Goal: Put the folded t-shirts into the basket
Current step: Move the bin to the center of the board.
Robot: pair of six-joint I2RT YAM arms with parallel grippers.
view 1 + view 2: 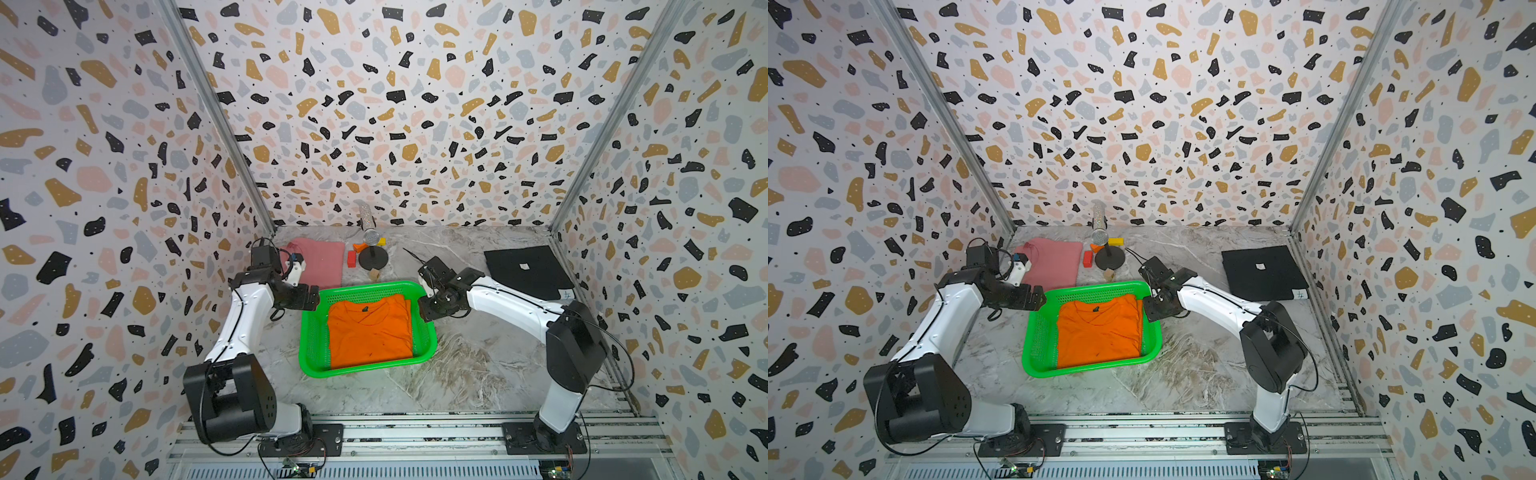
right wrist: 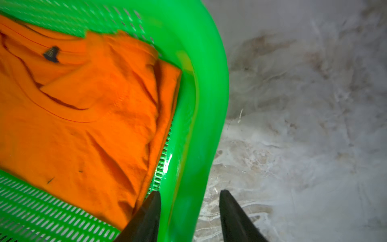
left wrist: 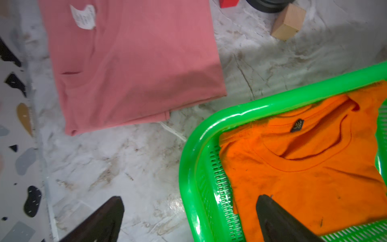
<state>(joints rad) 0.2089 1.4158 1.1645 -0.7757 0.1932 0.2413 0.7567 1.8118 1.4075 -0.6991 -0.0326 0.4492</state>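
The green basket (image 1: 365,370) stands mid-table with the orange folded t-shirt (image 1: 370,330) lying flat inside it. The pink t-shirt (image 1: 322,259) lies at the back left and the black one (image 1: 525,270) at the back right, both on the table. My left gripper (image 1: 309,297) is open wide above the basket's far left corner. In the left wrist view the left gripper (image 3: 190,198) has one finger over the table and one over the orange shirt (image 3: 303,167). My right gripper (image 2: 190,191) is open astride the basket's right rim (image 2: 209,83), holding nothing.
A microphone on a round black stand (image 1: 372,257) stands at the back, behind the basket. Around it lie a red block (image 1: 351,258), orange and yellow blocks and a wooden block (image 3: 289,22). Patterned walls close in three sides.
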